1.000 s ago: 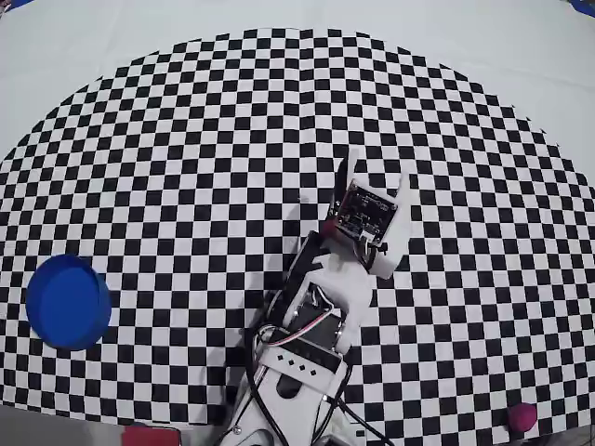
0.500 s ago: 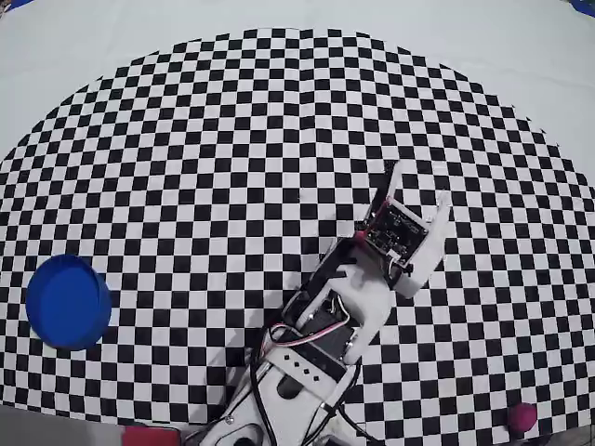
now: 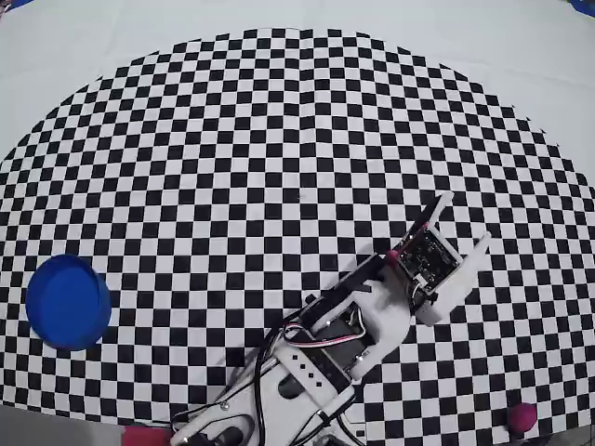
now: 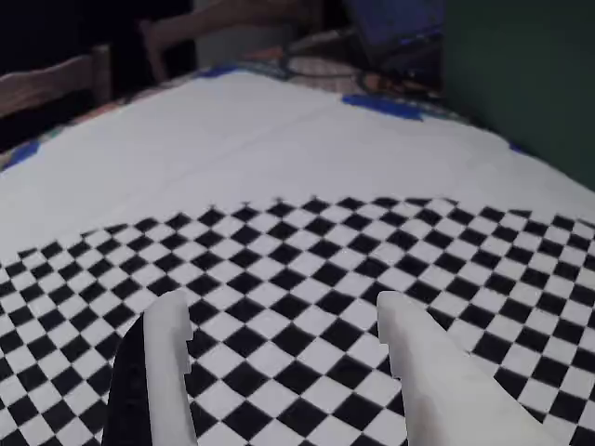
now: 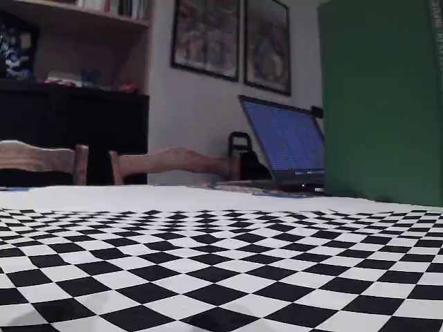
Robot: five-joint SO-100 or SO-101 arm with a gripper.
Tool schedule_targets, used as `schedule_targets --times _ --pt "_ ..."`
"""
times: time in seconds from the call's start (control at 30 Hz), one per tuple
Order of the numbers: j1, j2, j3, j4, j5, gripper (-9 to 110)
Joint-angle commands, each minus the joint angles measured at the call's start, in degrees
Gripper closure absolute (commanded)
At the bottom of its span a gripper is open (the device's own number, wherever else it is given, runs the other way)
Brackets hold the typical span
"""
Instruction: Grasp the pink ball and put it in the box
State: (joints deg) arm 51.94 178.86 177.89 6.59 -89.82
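The pink ball point(image 3: 522, 416) lies near the bottom right edge of the checkered mat point(image 3: 279, 139) in the overhead view. Far off at the left edge sits the box point(image 3: 67, 301), a round blue dish. My gripper point(image 3: 465, 219) hovers right of centre, pointing up and to the right, well above the ball in the picture. It is open. In the wrist view my gripper point(image 4: 284, 311) shows two white fingers point(image 4: 167, 353) spread apart over bare checker squares, with nothing between them. Neither ball nor box appears in the wrist or fixed views.
The arm's base point(image 3: 288, 390) with its cables fills the bottom centre of the overhead view. White cloth point(image 3: 521, 56) surrounds the mat. In the fixed view, a laptop point(image 5: 284, 149) and a green board point(image 5: 381, 97) stand beyond the table's far edge.
The arm has swung to the right in the overhead view, carrying the gripper right and slightly down, nearer the ball's side. Ball and box have not moved.
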Motion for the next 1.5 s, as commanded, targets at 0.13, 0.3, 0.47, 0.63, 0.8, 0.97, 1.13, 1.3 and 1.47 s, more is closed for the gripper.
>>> schedule_targets --times 0.13,0.3,0.47,0.63,0.8,0.97,1.13,1.3,1.47 --pt "4.39 -0.09 0.44 -1.41 -0.62 79" --pt "8.53 -0.44 0.44 -1.49 -0.62 79" --pt "11.69 -0.44 0.44 -1.49 -0.62 79" --pt "16.52 -0.70 0.44 -1.49 -0.62 79" --pt "20.74 -0.79 0.44 -1.23 -0.62 79" --pt "23.20 -1.05 0.44 -1.14 -0.62 73" --pt "25.40 -1.14 0.44 -1.14 -0.53 71" --pt "27.86 -1.23 0.44 -1.14 -0.53 71" --pt "30.15 -1.23 0.44 -1.14 -0.53 71"
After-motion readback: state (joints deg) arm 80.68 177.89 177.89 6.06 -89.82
